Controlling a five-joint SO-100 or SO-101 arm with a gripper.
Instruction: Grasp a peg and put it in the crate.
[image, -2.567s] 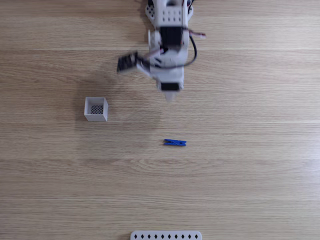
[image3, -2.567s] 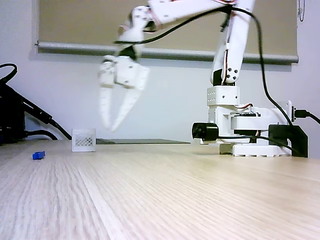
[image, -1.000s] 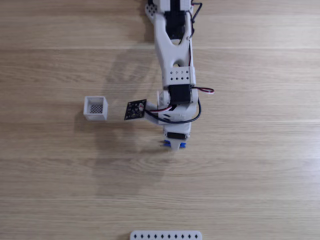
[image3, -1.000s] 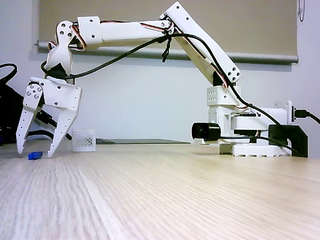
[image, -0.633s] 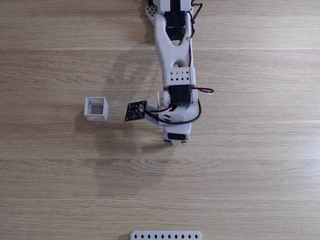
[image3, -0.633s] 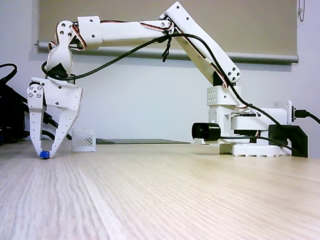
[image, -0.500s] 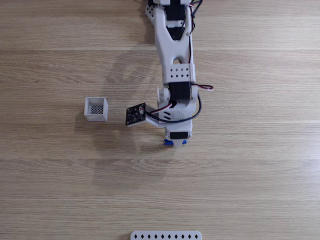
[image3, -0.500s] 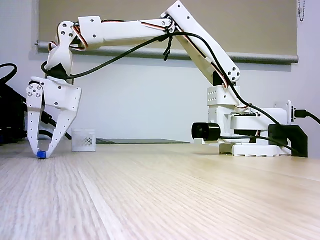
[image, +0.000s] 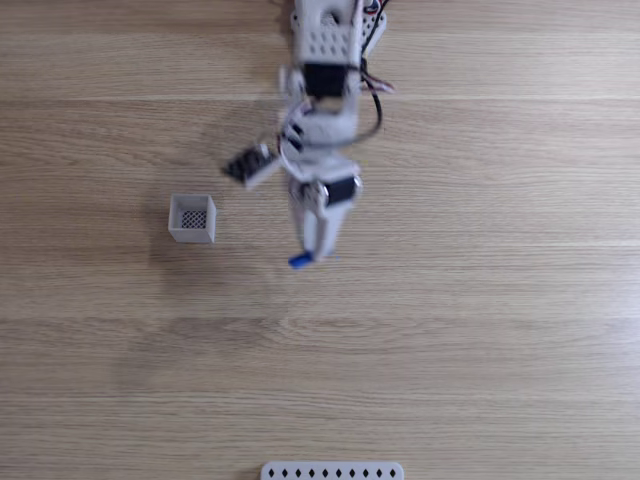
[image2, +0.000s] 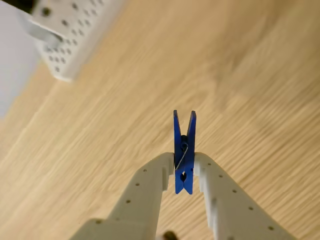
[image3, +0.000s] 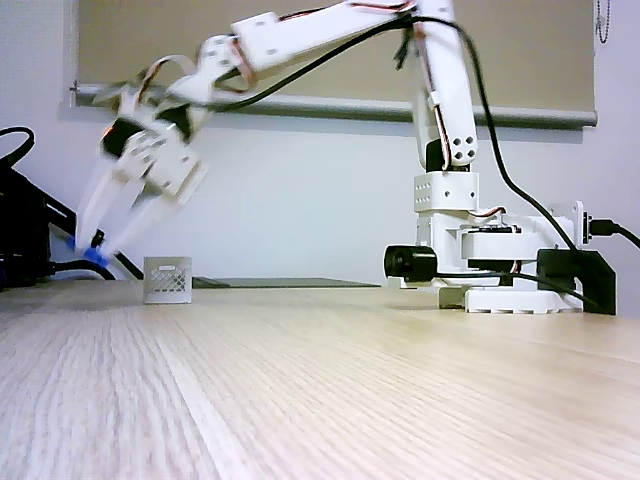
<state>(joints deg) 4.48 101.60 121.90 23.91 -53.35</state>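
Observation:
My gripper (image2: 183, 170) is shut on the blue peg (image2: 183, 150), which sticks out past the fingertips. In a fixed view from above, the gripper (image: 303, 258) hangs over the table with the peg (image: 300, 261) at its tip, to the right of the small white crate (image: 192, 218). From the side, the gripper (image3: 92, 250) is lifted and tilted, the peg (image3: 97, 256) well above the tabletop, left of the crate (image3: 167, 279) and higher than it. The wrist view shows a white, hole-dotted part of the arm (image2: 70, 30) blurred at the upper left.
A white perforated strip (image: 332, 470) lies at the table's near edge in a fixed view. The arm's base (image3: 505, 260) and cables stand at the right of the side view. Black cables (image3: 40, 230) lie at the far left.
The gripper shut on the peg on the table, then lifted it and swung it back and leftward, closer to the crate. The arm is blurred with motion.

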